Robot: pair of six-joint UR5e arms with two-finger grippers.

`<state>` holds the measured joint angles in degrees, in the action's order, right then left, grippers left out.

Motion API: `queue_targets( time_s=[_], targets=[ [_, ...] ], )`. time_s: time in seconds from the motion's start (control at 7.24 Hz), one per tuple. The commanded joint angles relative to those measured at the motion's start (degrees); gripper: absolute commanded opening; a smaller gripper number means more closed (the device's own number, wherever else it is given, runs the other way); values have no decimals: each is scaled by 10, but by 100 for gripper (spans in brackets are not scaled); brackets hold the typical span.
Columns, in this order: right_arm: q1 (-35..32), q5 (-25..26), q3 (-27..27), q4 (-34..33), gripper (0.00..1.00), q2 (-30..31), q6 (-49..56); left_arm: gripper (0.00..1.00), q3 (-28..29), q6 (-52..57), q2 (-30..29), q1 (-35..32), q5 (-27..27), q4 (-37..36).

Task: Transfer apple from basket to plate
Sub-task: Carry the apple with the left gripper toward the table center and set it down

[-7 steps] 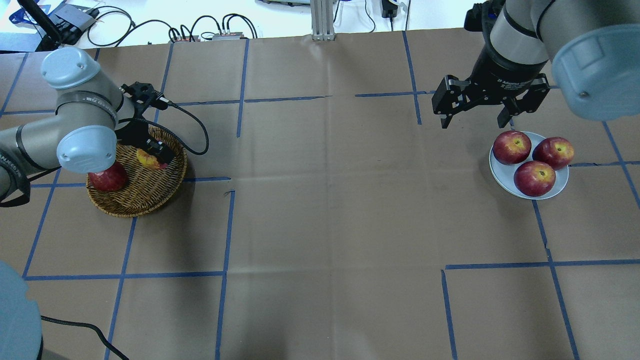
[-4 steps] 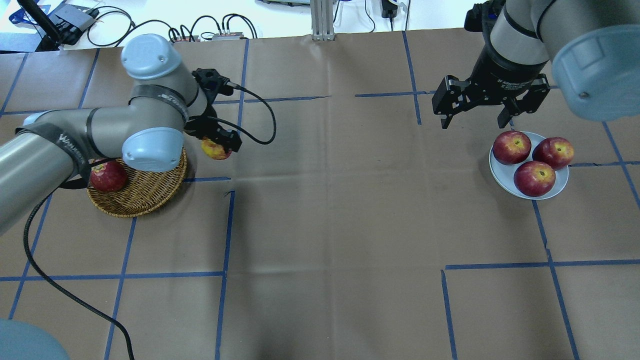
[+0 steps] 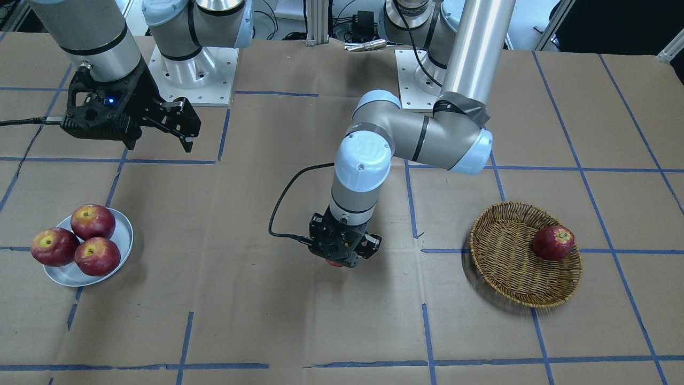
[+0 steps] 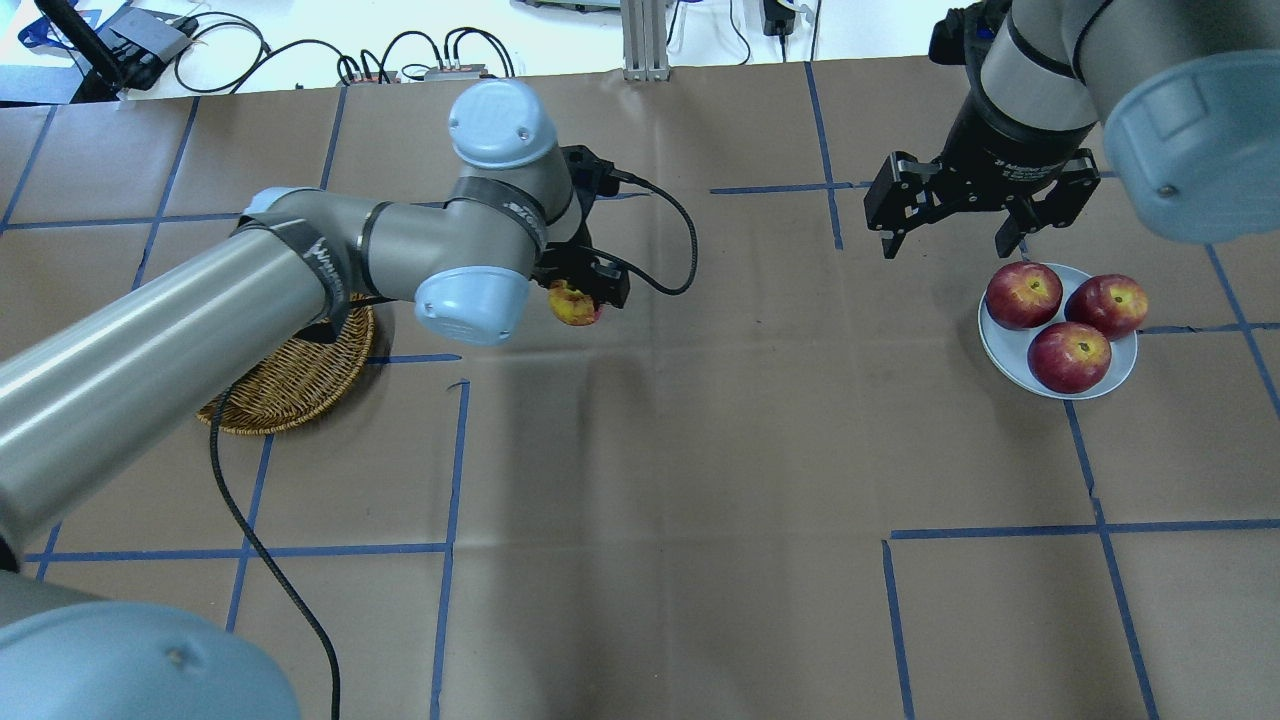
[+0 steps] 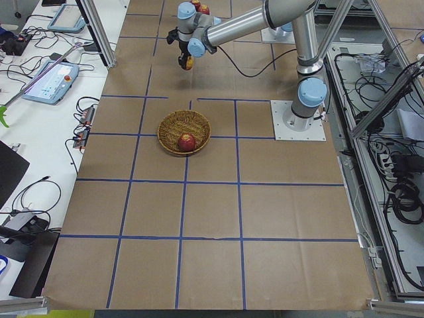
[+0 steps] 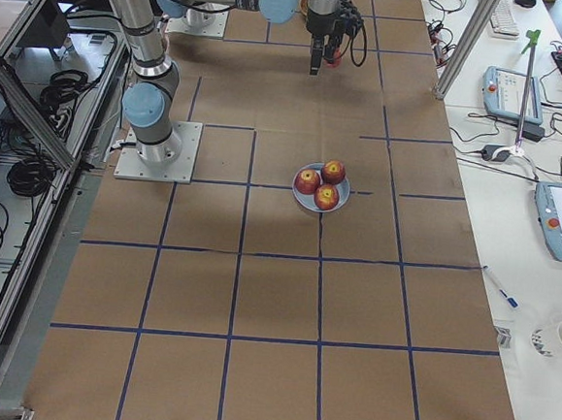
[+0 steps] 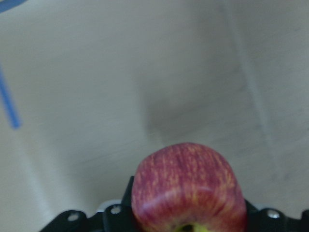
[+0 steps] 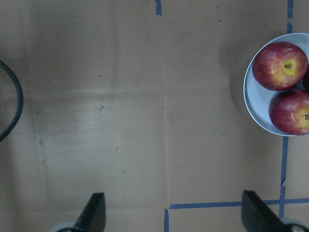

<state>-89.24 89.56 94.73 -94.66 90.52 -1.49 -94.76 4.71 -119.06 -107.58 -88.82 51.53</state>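
Observation:
My left gripper (image 4: 585, 290) is shut on the pinkish-red, yellow-streaked apple (image 4: 575, 304) and holds it above the bare table, to the right of the wicker basket (image 4: 290, 385). The left wrist view shows the apple (image 7: 186, 188) between the jaws. In the front-facing view only a sliver of the apple (image 3: 335, 262) shows under the gripper (image 3: 344, 255). The silvery-grey plate (image 4: 1122, 376) lies far to the right. My right gripper (image 4: 946, 250) is open and empty, just beyond and left of the plate.
Three glossy dark-red apples (image 4: 1069, 356) fill most of the plate. A darker red apple (image 3: 554, 242) stays in the basket (image 3: 502, 251); my left arm hides it in the overhead view. Blue tape lines cross the brown table cover.
My left arm has swung right, carrying the apple out of the basket to above the table left of centre. The right arm has not moved.

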Motion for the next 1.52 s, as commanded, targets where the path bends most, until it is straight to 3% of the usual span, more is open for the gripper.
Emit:
queue_targets(
  time_s=[0.0,0.28,0.41,0.83,1.11,1.38],
  targets=[
    [0,0,0,0,100,0,0,54,14,-15,-26,-24,-2,-1],
    [0,0,0,0,100,0,0,57,14,-15,-42,-29,-1,-21],
    [0,0,0,0,100,0,0,66,14,-15,-45,-31,-2,-26],
    [-1,0,0,0,100,0,0,69,14,-16,-44,-33,-1,-26],
    [0,0,0,0,100,0,0,99,16,-17,-36,-34,-3,-26],
    [-1,0,0,0,100,0,0,99,35,-17,-3,-36,-2,3]
  ],
)
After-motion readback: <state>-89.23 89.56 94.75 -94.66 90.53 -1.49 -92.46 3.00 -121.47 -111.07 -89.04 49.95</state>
